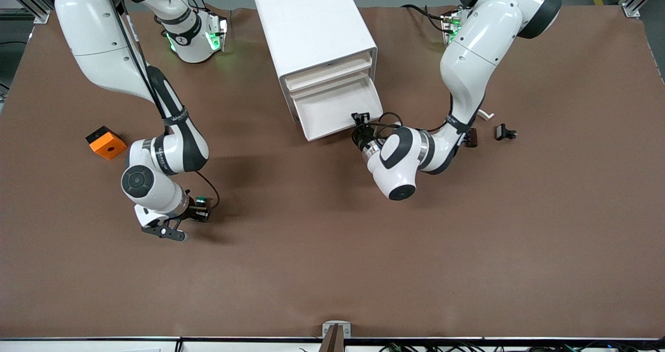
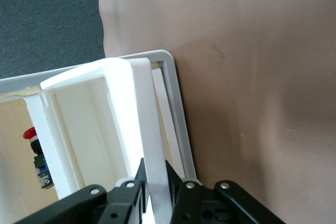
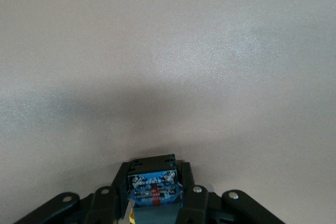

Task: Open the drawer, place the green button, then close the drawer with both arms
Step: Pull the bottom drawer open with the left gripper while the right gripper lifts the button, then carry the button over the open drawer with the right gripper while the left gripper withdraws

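Both grippers busy: left gripper [image 1: 360,117] clamps the pulled-out white plastic drawer's [image 1: 332,114] front lip, pulling it further open; right gripper [image 1: 200,213] pinches the small green-capped button [image 1: 201,202] for transfer.

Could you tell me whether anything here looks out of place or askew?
Nothing looks damaged or spilled. The middle drawer stands pulled out of the cabinet, with the left hand clamped on its front edge, as the task calls for. The right hand holds the button over bare table.
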Tool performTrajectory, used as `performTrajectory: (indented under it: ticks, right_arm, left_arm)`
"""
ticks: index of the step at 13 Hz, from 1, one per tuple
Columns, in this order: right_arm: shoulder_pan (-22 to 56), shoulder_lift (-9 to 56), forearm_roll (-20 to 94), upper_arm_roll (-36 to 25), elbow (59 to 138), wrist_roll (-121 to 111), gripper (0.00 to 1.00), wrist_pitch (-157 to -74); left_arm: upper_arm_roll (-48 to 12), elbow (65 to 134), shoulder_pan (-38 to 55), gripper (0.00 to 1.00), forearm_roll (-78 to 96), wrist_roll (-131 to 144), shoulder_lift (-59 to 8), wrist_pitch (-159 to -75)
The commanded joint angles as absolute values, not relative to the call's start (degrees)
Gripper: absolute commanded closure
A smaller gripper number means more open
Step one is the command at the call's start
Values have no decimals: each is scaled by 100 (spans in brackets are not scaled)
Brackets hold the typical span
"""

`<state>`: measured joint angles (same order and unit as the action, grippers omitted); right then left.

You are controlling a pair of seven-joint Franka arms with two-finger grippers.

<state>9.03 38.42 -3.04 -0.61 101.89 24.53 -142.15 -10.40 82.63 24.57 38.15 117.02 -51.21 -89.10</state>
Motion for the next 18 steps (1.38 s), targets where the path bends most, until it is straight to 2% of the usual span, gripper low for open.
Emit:
performTrajectory:
  ticks: [1, 4, 5, 6, 10, 13, 18]
  right_arm:
    - [932, 3718, -229, -44, 10213, 2522, 100, -14020]
    - [1002, 3218, -220, 157, 10055, 3012, 100, -13073]
    - [1002, 2999, -220, 306, 10029, 3345, 100, -12765]
    - [1011, 2823, -220, 456, 10011, 3679, 100, -12527]
    - [1011, 2409, -228, 1342, 9932, 5277, 100, -11936]
    - [1089, 2294, -229, 1976, 9940, 6552, 100, -11804]
    - [2090, 2259, -316, 2074, 9967, 8294, 100, -11891]
  left_arm:
    - [-826, 7910, 2549, 83, 3525, 11294, -5458, -9413]
    - [-748, 7910, 2540, 59, 3533, 11250, -5458, -9624]
    - [-712, 7901, 2531, 12, 3525, 11250, -5449, -9633]
    - [-686, 7901, 2531, 0, 3516, 11241, -5423, -9624]
    - [-528, 7656, 2496, 0, 3324, 11224, -5239, -9519]
    - [-571, 7524, 2487, 0, 2061, 11171, -4897, -9308]
    - [-545, 7277, 1953, 0, 880, 9839, -4054, -9220]
